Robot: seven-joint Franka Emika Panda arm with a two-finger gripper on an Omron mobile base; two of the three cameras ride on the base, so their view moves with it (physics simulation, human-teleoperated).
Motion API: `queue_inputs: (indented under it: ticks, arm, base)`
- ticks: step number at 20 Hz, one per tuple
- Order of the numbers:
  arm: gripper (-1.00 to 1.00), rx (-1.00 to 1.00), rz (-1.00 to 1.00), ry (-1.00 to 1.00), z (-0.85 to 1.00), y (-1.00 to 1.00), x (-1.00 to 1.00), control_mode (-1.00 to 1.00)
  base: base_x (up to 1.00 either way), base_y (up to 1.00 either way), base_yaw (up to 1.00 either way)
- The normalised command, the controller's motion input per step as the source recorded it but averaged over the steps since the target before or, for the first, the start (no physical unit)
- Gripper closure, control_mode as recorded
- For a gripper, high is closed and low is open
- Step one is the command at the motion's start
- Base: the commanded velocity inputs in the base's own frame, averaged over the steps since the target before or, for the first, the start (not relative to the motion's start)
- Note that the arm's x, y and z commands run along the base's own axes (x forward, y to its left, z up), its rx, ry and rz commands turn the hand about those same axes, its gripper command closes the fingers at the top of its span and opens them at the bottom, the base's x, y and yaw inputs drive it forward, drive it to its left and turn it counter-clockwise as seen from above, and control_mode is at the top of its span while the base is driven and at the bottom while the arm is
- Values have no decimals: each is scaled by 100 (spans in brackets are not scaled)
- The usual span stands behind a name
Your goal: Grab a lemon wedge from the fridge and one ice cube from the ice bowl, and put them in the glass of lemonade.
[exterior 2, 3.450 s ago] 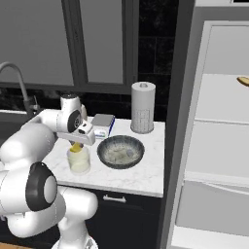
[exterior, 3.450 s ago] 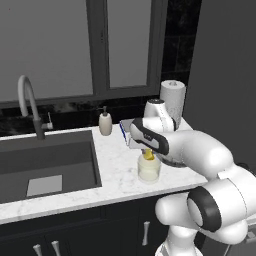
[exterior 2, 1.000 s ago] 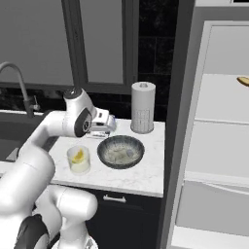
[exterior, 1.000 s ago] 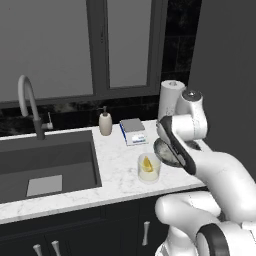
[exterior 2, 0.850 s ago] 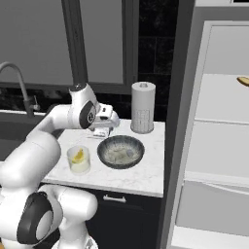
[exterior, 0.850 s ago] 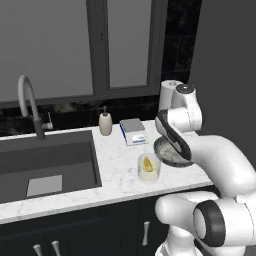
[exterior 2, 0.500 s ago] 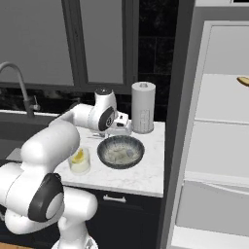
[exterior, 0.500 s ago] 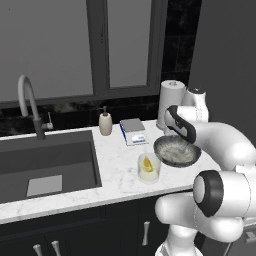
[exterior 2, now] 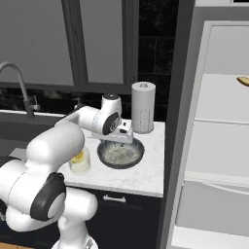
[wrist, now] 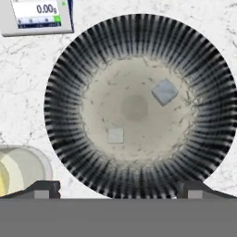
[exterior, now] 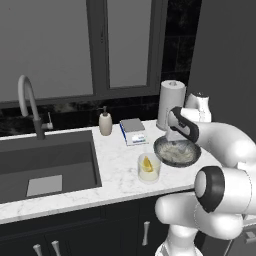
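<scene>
Hovering now over ice bowl [wrist: 139,60], gripper [wrist: 118,189] moved off glass [exterior: 149,168].

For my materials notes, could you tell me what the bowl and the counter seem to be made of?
The bowl: probably glazed stoneware or ceramic, with a dark ribbed wall and a mottled, matte pale floor. The counter: looks like polished white marble, going by its fine grey veining, though it could be an imitation.

Hidden and cut-off parts

The glass of lemonade [wrist: 18,171] is cut by the hand view's left edge; in the right base view it [exterior 2: 80,162] is partly covered by the arm; the scale [wrist: 39,17] is cropped at the top.
</scene>
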Motion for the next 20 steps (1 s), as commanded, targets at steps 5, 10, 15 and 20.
queue_inputs:
  ticks: [5,10,15,20]
  arm:
    - [-100,0,0,15,-12,0,0,-100]
    - [-100,0,0,0,-29,0,0,-100]
    - [-100,0,0,0,-30,0,0,-100]
    - [-100,0,0,0,-18,0,0,-100]
  base:
    - [0,0,0]
    - [0,0,0]
    - [0,0,0]
    - [0,0,0]
